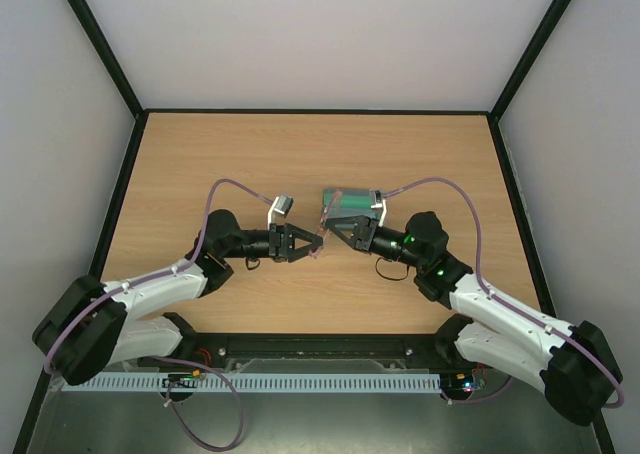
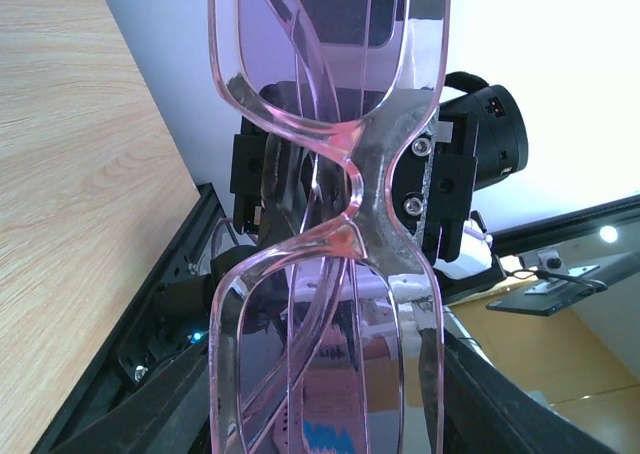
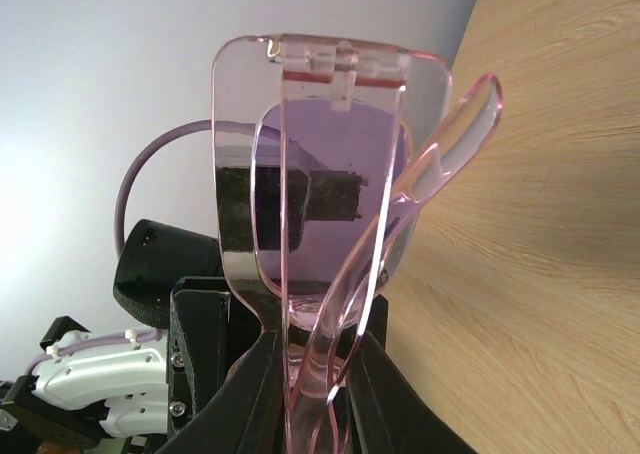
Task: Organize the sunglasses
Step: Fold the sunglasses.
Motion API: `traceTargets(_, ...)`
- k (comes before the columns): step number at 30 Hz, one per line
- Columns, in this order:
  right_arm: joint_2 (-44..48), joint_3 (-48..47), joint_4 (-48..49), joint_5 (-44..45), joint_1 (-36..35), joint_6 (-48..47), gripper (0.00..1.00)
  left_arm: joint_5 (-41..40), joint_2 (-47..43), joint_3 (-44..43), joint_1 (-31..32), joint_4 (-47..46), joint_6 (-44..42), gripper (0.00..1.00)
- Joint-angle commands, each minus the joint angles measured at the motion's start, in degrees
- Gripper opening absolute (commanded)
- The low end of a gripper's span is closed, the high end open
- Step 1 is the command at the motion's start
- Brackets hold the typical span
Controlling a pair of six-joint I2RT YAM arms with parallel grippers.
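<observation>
**Sunglasses held aloft between both end effectors, case just behind the right one**

The thin, pink, translucent sunglasses (image 1: 321,236) hung above the wooden bench (image 1: 200,154) at the centre of the top view, off its surface, with their slender arms folded behind the lenses. The left end effector (image 1: 300,244) met them from the left and gripped them. The right end effector (image 1: 338,232) met them from the right. In the right wrist view its fingers (image 3: 262,394) stood tight against both sides of the folded frame (image 3: 330,174) at the bottom of the frame, so it appeared clamped on the sunglasses too.

The long axis of the sunglasses ran up and down in the top view, crosswise to the line joining the two arms. In the left wrist view the lenses were stacked one above the other around the bridge (image 2: 350,204).

The green rectangular case (image 1: 350,202) lay just up and to the right of the sunglasses, nearer the right arm. That arm therefore looked better placed to carry them in.
</observation>
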State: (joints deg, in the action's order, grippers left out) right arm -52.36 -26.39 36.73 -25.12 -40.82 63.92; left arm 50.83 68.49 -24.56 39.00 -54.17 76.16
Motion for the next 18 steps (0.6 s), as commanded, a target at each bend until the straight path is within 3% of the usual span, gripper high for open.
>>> traceTargets(1, -0.2, -0.2, 2.9, -0.8, 0.2, -0.8, 0.14, 0.7, 0.7, -0.6, 0.4, -3.6, 0.3, 0.46)
traceTargets(6, -0.5, -0.9, 2.1, -0.6, 0.2, -1.4, 0.09, 0.4, 0.6, -1.1, 0.4, -2.0, -0.7, 0.57)
traceTargets(13, 2.2, -2.2, -2.7, 1.1, 1.9, -3.2, 0.09, -0.3, -1.0, -2.7, 0.0, 3.2, -3.7, 0.8)
traceTargets(18, 5.1, -4.8, -12.8, 0.6, 7.8, -6.0, 0.06, -0.1, -4.0, -3.5, -4.1, 6.7, -4.9, 0.83)
